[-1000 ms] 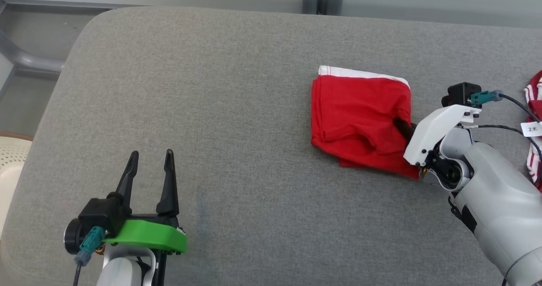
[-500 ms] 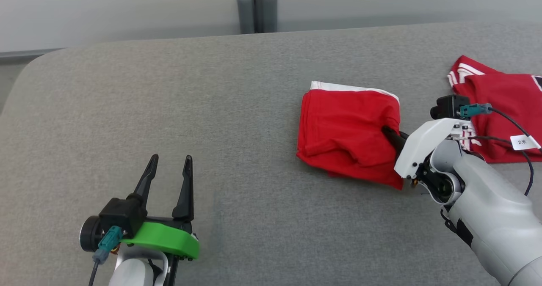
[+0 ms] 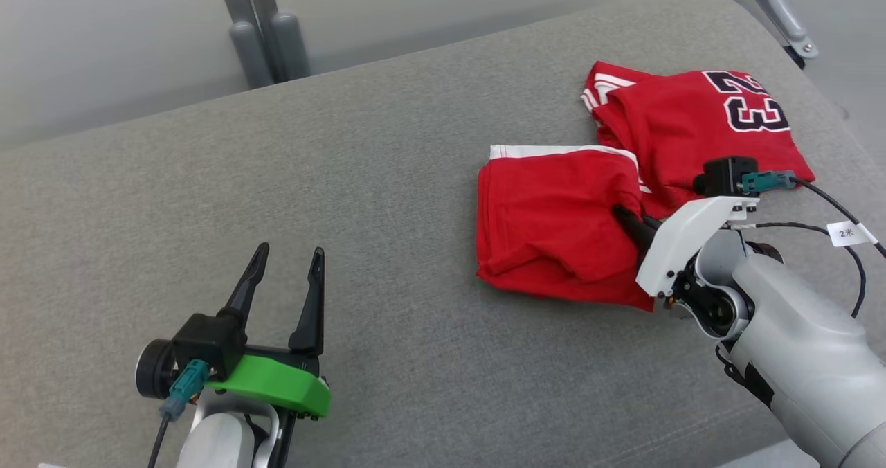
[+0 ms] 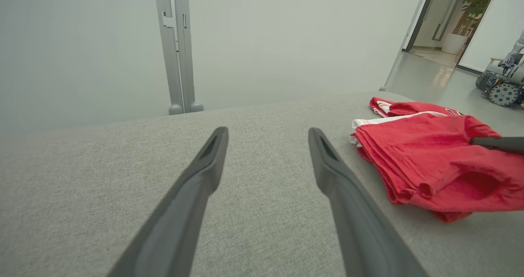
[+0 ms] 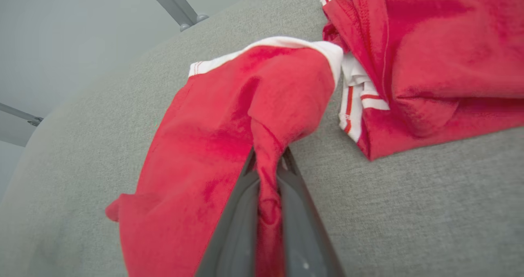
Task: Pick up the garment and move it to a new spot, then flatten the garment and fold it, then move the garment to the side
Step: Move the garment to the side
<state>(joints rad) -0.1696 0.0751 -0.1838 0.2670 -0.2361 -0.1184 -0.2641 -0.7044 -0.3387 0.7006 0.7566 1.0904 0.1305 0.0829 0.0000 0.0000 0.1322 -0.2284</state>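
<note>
The folded red garment point(image 3: 554, 236) is carried by the right gripper over the grey cushion point(image 3: 346, 177) in the right half of the head view, with its white band along the upper edge. The white shell of the right arm covers part of its right edge, so there the right gripper point(image 3: 619, 213) is seen mostly as one dark tip going into the cloth. The right wrist view is clearer: at the bottom middle of the frame the two dark fingers are pressed together on a raised ridge of the red garment point(image 5: 229, 146), and red cloth runs down between them; the lower part of the fingers is cut by the bottom edge. Just above and right of the garment lies a red jersey point(image 3: 699, 122). The head view lets me read the number 23 on it, while the right wrist view cuts off its right part and gives the white stripes at its folded edge. Whether the two pieces touch or overlap near the white band I cannot tell. The left gripper point(image 3: 290, 250) is at the lower left of the head view, fingers spread with nothing between them, well apart from the garment. In the left wrist view the garment is cut by the right edge, and far at the upper right stands a wheeled machine point(image 4: 501, 86), small and blurred. The writing on the white label point(image 3: 846, 233) of the cable is too small to read surely
</note>
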